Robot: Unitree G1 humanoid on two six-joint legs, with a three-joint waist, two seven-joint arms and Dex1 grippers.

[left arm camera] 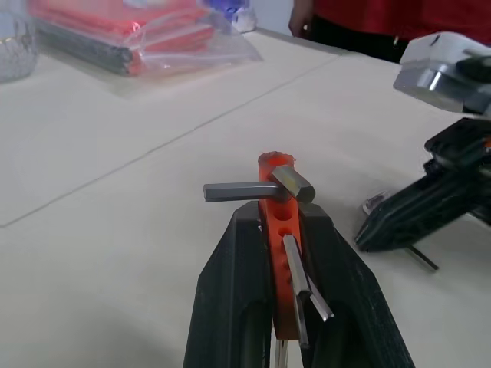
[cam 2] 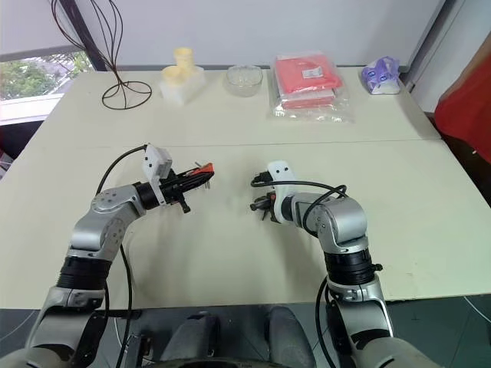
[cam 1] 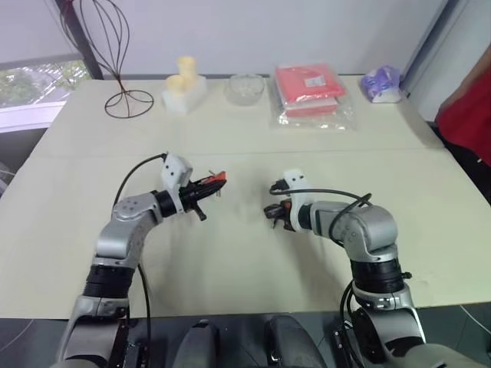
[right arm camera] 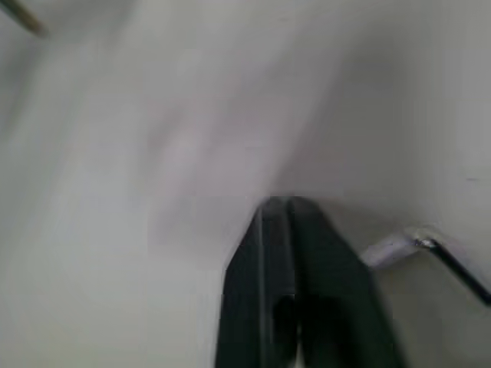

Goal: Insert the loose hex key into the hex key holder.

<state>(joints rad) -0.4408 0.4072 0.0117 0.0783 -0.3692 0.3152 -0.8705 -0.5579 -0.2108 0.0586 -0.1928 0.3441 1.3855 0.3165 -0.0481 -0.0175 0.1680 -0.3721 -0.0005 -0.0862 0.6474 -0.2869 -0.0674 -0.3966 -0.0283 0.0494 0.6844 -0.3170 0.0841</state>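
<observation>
Loose hex key (right arm camera: 449,268): a thin, rigid steel rod is judged to be light, stiff and smooth. It is likely to slip or pivot in a pinch, and because it lies flat on the table (cam 1: 230,253) there is little clearance for a finger to get beneath it. A hold on the long shank, close to the bend, is recommended, so that the free straight end is left clear for insertion.

The key is located on the table, just beside the right gripper (right arm camera: 280,203). That gripper's fingers are pressed together at the table surface. In the right wrist view the key is seen alongside the fingers, not between them, so no hold on it is judged to have been made.

The key's long axis lies along the table surface. The bright bent end is nearest the fingertips, and the shank runs obliquely away from them.

The hex key holder (left arm camera: 278,230) is clamped between the fingers of the left gripper (cam 2: 192,182), above the table. Its long axis runs along those fingers, roughly level, with its far end directed towards the right gripper. One stored key is turned out crossways near the tip; others lie along the block.
</observation>
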